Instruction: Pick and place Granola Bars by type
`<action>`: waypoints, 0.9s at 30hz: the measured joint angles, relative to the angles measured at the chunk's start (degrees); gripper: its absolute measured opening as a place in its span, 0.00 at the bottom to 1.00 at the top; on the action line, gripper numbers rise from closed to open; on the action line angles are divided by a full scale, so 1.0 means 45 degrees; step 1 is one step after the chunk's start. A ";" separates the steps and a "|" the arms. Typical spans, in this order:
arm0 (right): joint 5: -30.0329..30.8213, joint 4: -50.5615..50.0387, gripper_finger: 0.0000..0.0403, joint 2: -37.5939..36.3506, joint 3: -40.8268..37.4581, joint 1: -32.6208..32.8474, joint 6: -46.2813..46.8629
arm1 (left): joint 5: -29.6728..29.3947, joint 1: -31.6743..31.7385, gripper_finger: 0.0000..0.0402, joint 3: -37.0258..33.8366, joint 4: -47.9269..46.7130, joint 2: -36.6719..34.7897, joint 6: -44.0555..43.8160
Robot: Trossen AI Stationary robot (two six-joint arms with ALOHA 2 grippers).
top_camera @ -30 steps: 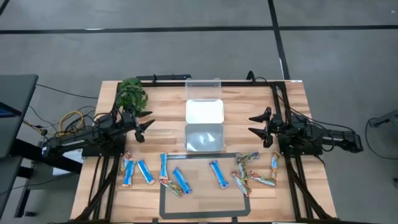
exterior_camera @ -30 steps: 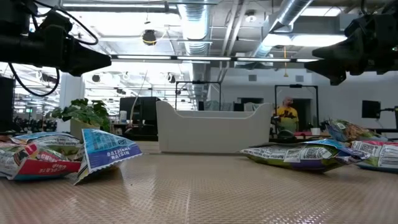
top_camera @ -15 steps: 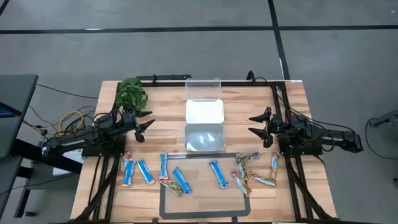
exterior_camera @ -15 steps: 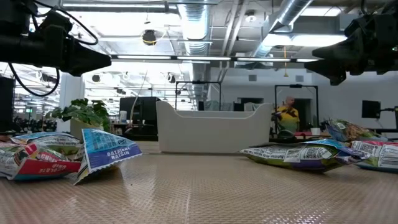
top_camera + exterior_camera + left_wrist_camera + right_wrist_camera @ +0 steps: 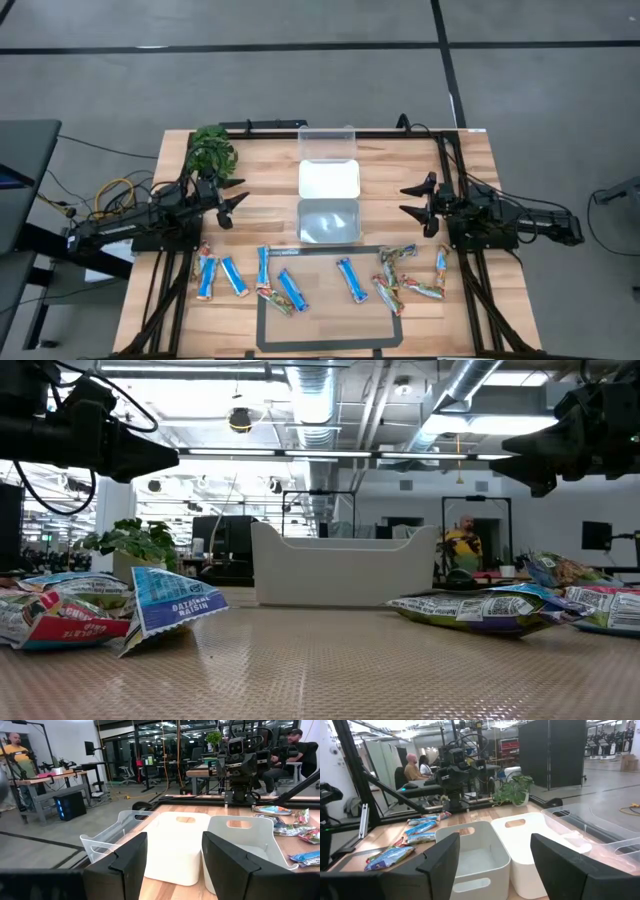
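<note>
Tools left (image 5: 233, 203) and right (image 5: 414, 200) spread, empty, flanking tubs (image 5: 329, 200); Granola Bars (image 5: 291, 288) along near edge

An open-plan lab: exposed ceiling ducts (image 5: 330, 400), workbenches (image 5: 55, 777), glass partitions (image 5: 150, 750).

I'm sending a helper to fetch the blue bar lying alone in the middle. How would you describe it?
Start at the white tub nearest the table's front edge. Just in front of it, toward its right corner, lies one blue bar. No other bar touches it: the blue group lies to its left, the multicoloured pile to its right.
</note>
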 joint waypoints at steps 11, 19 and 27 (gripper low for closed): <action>-0.0002 -0.0004 0.59 -0.0004 -0.0005 0.0001 0.0003 | 0.0005 -0.0003 0.46 -0.0003 0.0002 0.0002 -0.0104; 0.0001 -0.0004 0.59 0.0000 -0.0005 -0.0003 0.0004 | 0.0695 -0.0001 0.46 0.0001 -0.0061 0.0000 -0.3794; 0.0002 -0.0001 0.59 -0.0005 -0.0001 -0.0003 0.0002 | 0.1566 -0.0273 0.46 0.0002 -0.0251 0.0837 -1.0998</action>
